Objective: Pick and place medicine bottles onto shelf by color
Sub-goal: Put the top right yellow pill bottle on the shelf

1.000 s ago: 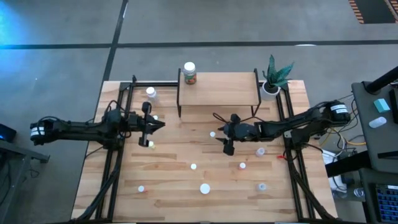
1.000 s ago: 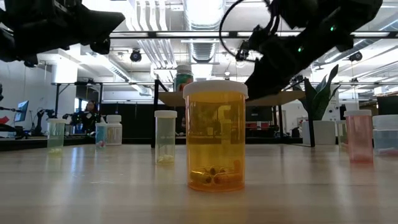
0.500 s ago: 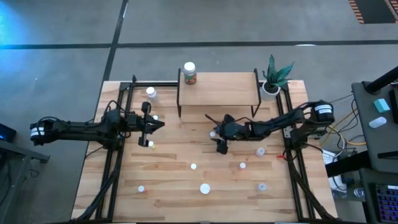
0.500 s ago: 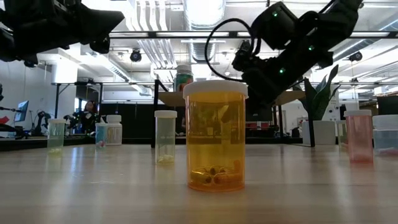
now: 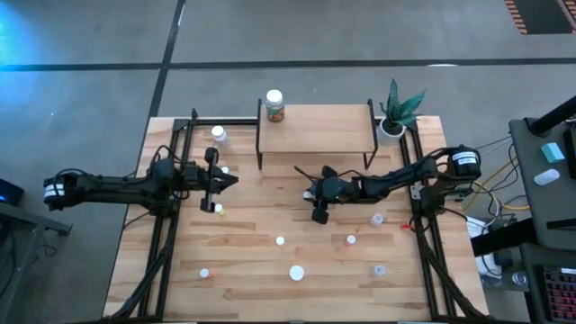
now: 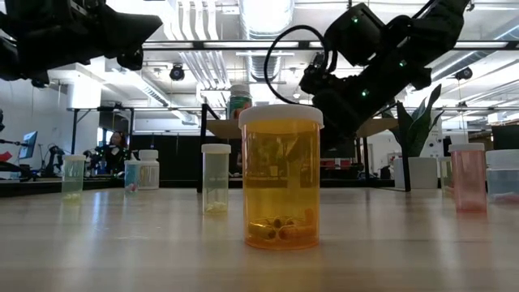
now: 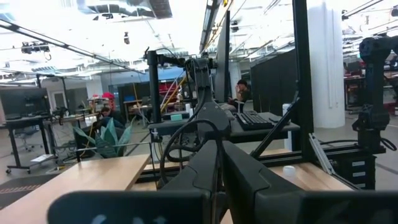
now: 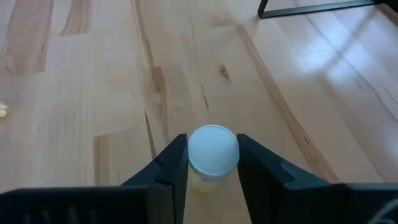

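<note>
We have the right end effector (image 8: 212, 163) down over a small white-capped bottle (image 8: 213, 151) that stands upright on the desk (image 8: 93, 93), just in front of the shelf (image 5: 317, 128). In the right wrist view the white cap sits squarely between the two dark fingers (image 8: 169, 163), each finger just beside the cap's edge; we judge them to be touching or all but touching it, so the grip looks made or nearly made, though we cannot tell whether it is firm. The bottle's long axis runs straight up, across the line of the fingers, which suits a sideways pinch below the cap.

From above, the right end effector (image 5: 318, 200) lies near the shelf's front legs, so the shelf top is up and away from the bottle, within the arm's reach.

The left end effector (image 5: 216, 181) hangs closed and empty over the left side of the desk, well apart from this bottle; the right arm is clearly the nearer.
</note>
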